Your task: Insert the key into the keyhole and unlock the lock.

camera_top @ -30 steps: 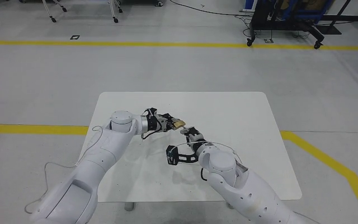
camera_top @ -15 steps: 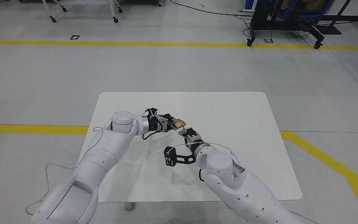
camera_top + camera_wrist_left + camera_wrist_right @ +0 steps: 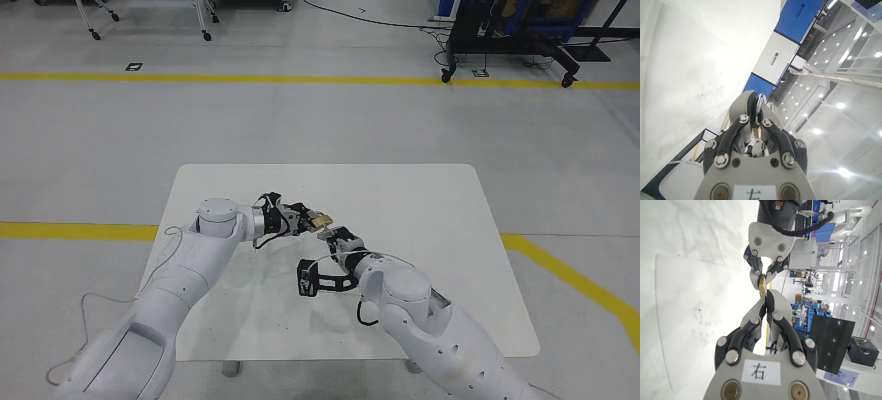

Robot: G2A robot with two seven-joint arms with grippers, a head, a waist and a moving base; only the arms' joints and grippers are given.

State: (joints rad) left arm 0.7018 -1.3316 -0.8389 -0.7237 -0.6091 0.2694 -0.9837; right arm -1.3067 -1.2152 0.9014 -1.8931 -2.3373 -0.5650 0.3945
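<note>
A small brass lock [image 3: 762, 286] hangs above the table's middle, and my left gripper [image 3: 763, 274] is shut on it. Its silver shackle [image 3: 759, 104] is pinched between the left fingers [image 3: 742, 106]. From above, the lock [image 3: 319, 219] juts out of the left gripper [image 3: 303, 216] toward the right arm. My right gripper [image 3: 766, 296] is shut, its tips just short of the lock's free end face. The key is hidden between its ribbed pads [image 3: 770, 306]. Seen from above, the right gripper [image 3: 331, 236] faces the lock from the near side.
The white table [image 3: 420, 200] is bare around both arms, with faint dark specks [image 3: 700, 313] on its surface. A black camera block [image 3: 304, 279] sticks out from the right wrist. Racks and workstations stand far off across the floor.
The right wrist shifted a little sideways and back. Both grippers stay together at the lock, which has not visibly moved.
</note>
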